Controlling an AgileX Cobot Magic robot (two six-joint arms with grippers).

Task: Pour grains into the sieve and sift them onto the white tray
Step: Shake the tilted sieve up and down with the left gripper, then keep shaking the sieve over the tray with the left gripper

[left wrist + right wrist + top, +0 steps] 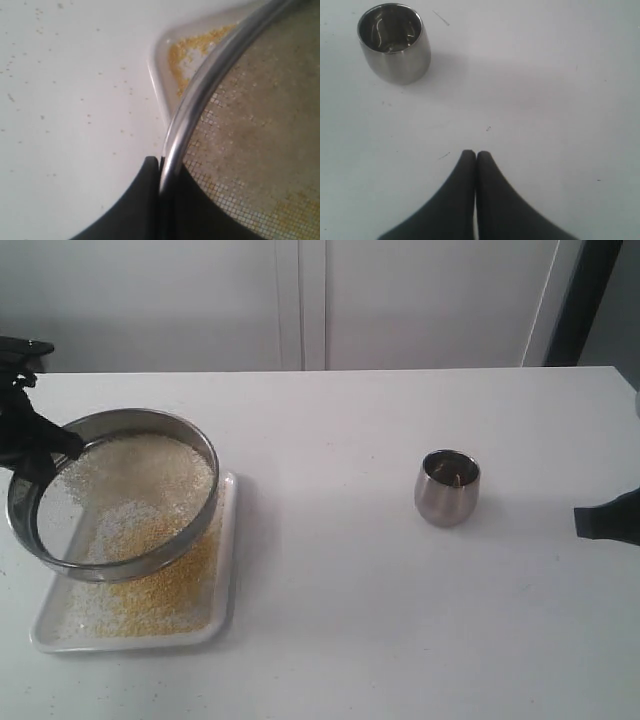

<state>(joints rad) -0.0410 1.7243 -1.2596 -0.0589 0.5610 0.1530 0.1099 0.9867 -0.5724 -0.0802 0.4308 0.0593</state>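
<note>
No legible text or labels anywhere

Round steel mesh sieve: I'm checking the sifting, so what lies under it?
Under the sieve lies the flat white plastic tray, strewn with fine golden-yellow grains. Pale coarse grains on the mesh hide much of the tray beneath.

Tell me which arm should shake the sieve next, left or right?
Probably left. The left gripper is clamped on the sieve rim, holding it tilted over the white tray with pale grains inside. The right gripper is shut, empty, off near the steel cup.
</note>
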